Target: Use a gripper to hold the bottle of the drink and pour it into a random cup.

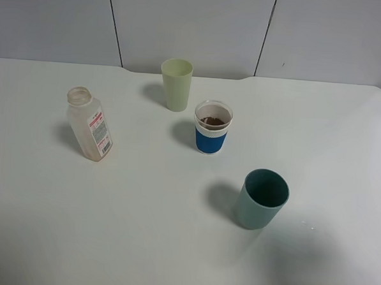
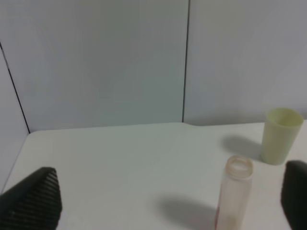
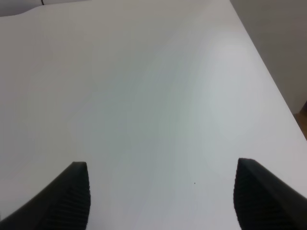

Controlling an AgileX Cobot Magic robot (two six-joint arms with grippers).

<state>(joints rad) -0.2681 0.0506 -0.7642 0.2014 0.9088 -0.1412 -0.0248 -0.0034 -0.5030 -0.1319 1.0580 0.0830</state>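
Step in hand: judged to be the close of the task; the drink (image 1: 212, 122) sits as a dark brown layer in the cup (image 1: 212, 128) with the blue band, and the bottle of the drink (image 1: 89, 124) looks empty and stands upright on the surface (image 1: 141, 229).
Bottle place: left side of the surface, well apart from the cup, uncapped, label facing the near right.
Cup place: near the middle, just to the near right of the pale green cup (image 1: 176, 83); the dark teal cup (image 1: 261, 198) is nearer and further right.
Left end effector (image 2: 168, 199): spread wide, holding nothing; the bottle stands apart beyond its fingers.
Right end effector (image 3: 160, 196): part open over bare surface at the right, holding nothing.
Arms in the high view: neither shows.
Next move: probably nothing but keeping both arms clear; if more pouring were wanted, the left end effector would need to close round the bottle's body below the neck.
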